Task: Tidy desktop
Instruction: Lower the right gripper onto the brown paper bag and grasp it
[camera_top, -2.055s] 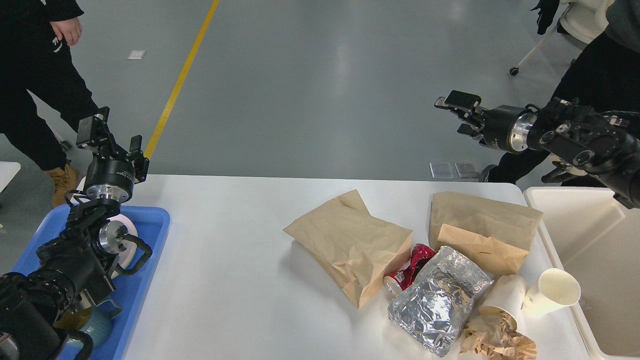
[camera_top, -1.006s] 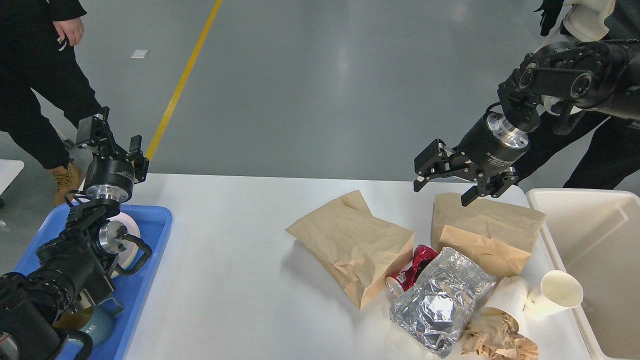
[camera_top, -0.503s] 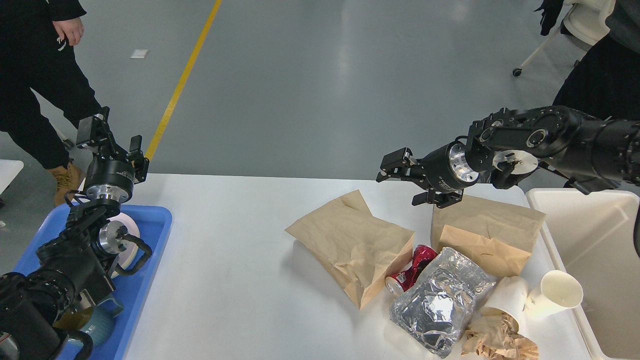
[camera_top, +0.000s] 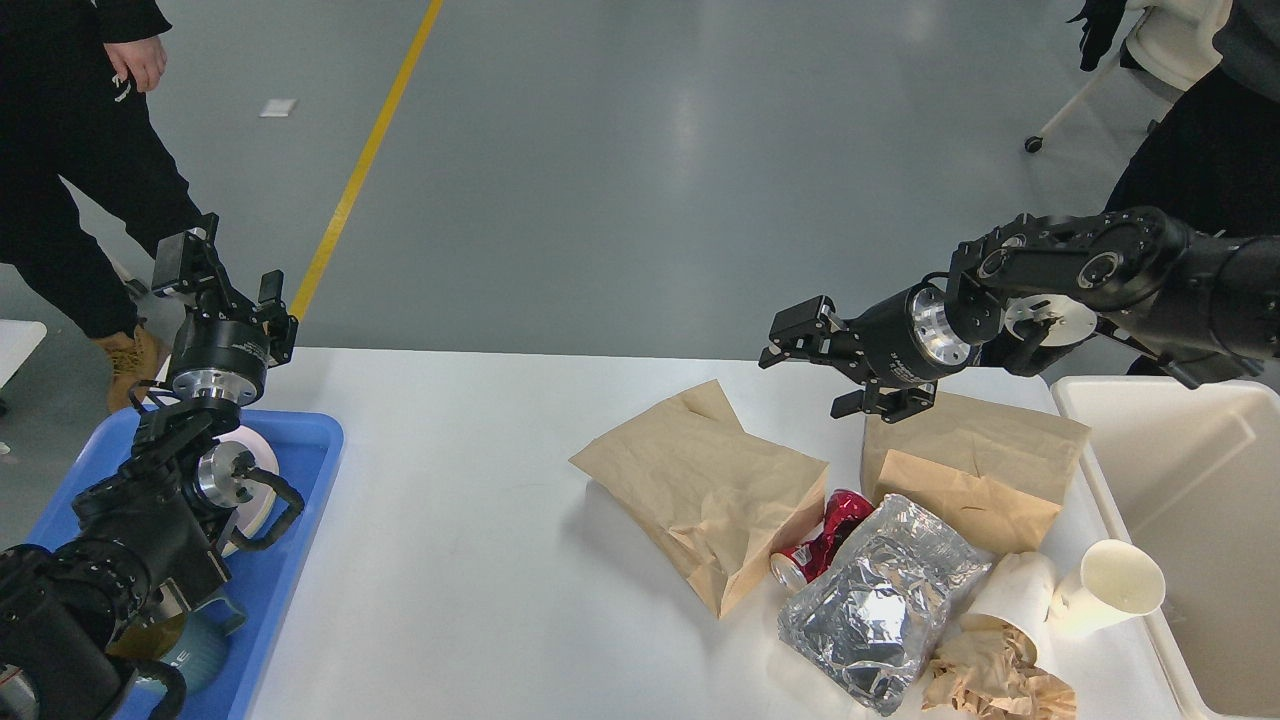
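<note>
crushed red can (camera_top: 815, 545) lettering unreadable, right claw (camera_top: 820, 370) open above desktop (camera_top: 480, 560)

Both arms are seen to be built of matte black segmented housings with rounded joint casings, each wrist ending in a black cylinder ringed by a polished silver collar. The left gripper (camera_top: 222, 270) and the right gripper (camera_top: 822, 365) are made of blocky black fingers. On the left arm, thin black cables are looped beside a round silver joint cap; round silver-grey caps are set into the right arm's joints.
</note>
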